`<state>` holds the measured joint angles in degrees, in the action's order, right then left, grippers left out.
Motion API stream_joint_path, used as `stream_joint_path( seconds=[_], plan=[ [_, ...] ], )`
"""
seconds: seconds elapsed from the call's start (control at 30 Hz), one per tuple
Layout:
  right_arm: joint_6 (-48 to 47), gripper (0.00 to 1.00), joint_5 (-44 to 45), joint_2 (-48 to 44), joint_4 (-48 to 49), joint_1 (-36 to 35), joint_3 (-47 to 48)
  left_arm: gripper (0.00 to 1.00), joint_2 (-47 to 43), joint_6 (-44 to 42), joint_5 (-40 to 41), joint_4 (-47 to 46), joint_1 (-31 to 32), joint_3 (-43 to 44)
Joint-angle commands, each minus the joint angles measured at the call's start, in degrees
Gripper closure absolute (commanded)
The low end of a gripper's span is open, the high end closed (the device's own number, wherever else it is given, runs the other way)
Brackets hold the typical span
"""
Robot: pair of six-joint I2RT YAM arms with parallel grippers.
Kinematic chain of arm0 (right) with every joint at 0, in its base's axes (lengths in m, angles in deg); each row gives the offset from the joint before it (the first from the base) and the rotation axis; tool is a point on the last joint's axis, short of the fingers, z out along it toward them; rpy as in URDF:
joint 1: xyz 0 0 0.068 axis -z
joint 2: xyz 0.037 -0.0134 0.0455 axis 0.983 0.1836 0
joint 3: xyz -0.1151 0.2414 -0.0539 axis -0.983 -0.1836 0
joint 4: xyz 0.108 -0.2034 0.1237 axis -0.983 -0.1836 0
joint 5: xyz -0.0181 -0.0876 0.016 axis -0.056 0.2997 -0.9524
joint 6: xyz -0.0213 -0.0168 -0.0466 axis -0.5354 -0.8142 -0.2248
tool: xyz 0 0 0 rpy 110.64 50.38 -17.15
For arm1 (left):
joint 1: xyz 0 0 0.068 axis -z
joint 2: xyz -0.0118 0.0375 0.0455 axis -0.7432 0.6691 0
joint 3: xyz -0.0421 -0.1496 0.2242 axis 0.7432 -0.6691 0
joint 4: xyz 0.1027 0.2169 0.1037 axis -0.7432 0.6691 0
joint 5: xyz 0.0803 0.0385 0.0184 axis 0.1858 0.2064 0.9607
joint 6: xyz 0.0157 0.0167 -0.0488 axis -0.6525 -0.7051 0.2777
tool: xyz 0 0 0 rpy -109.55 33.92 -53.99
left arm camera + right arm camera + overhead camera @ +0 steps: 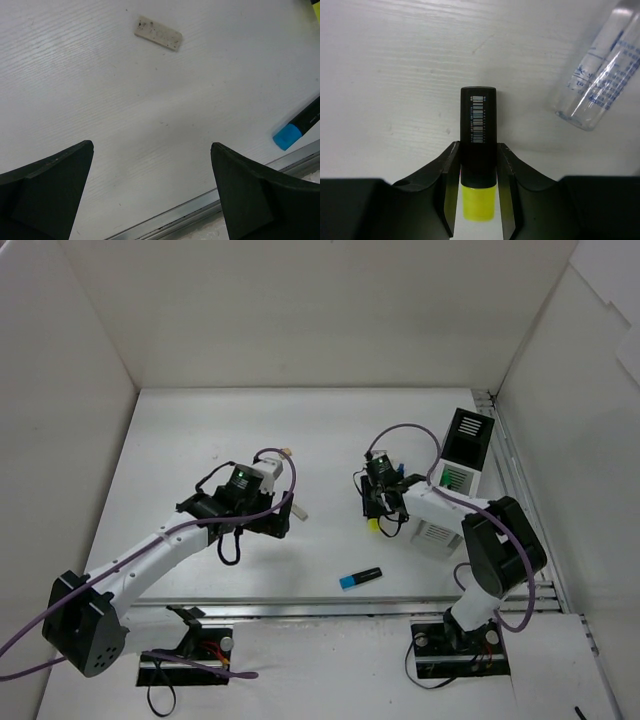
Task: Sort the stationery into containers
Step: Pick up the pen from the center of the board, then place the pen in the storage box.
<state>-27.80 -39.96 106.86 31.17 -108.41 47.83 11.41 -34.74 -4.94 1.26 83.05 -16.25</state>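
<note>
My right gripper (478, 155) is shut on a yellow highlighter (478, 120), its fingers pressing both sides of the black body just above the yellow cap. From above, that highlighter (372, 524) shows beside the organizer (455, 480) of one black and two white sections. A clear glue bottle (600, 75) lies just to the right of the grip. My left gripper (152, 147) hangs open over bare table with nothing between its fingers. Ahead of it lies a tan eraser (158, 33), and a blue highlighter (300, 127) lies to its right.
A metal rail (200, 207) runs along the table's near edge. White walls close the table on three sides. The blue highlighter (360, 578) lies near the front rail between the two arms.
</note>
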Motion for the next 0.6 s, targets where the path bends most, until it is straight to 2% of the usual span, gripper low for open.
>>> stream_joint_path(
  seconds=[0.0,0.07,0.13,0.17,0.23,0.27,0.3,0.37,0.43,0.57],
  plan=[
    [-13.8,0.98,-3.4,-7.5,-1.3,-1.8,6.8,0.0,0.1,-0.7,0.2,-3.1,-0.5,3.8],
    [-23.8,0.97,-1.1,-9.8,-4.8,-2.9,9.9,0.0,0.5,-1.1,0.1,-3.2,-1.0,4.4],
    [-30.0,0.97,1.2,-10.8,-8.0,-3.9,15.3,0.01,0.8,-1.2,0.2,-3.0,-1.0,4.8],
    [-37.5,0.97,1.7,-11.5,-11.7,-4.1,17.4,0.01,0.7,-1.3,0.3,-2.9,-1.0,4.9],
    [-45.2,0.99,5.0,-11.7,-16.1,-4.2,23.8,0.01,0.2,-1.5,0.5,-3.0,-1.0,4.8],
    [-53.7,0.99,6.0,-11.7,-20.5,-4.1,25.9,0.0,-0.2,-1.5,0.6,-3.1,-1.6,4.6],
    [-58.1,0.98,7.5,-11.7,-22.7,-4.1,29.5,0.0,-0.6,-1.7,0.7,-3.1,-1.6,4.5],
    [-69.0,0.98,12.5,-11.7,-26.1,-3.5,31.6,0.01,-1.3,-1.7,0.8,-3.1,-1.6,4.0],
    [-74.4,1.0,14.6,-11.5,-29.0,-1.5,35.3,0.01,-1.8,-1.7,1.2,-2.7,-1.6,3.9],
    [-83.3,0.98,16.3,-8.2,-41.4,2.5,44.0,0.01,-2.1,-1.5,3.0,-1.8,-1.6,4.2]
  ],
)
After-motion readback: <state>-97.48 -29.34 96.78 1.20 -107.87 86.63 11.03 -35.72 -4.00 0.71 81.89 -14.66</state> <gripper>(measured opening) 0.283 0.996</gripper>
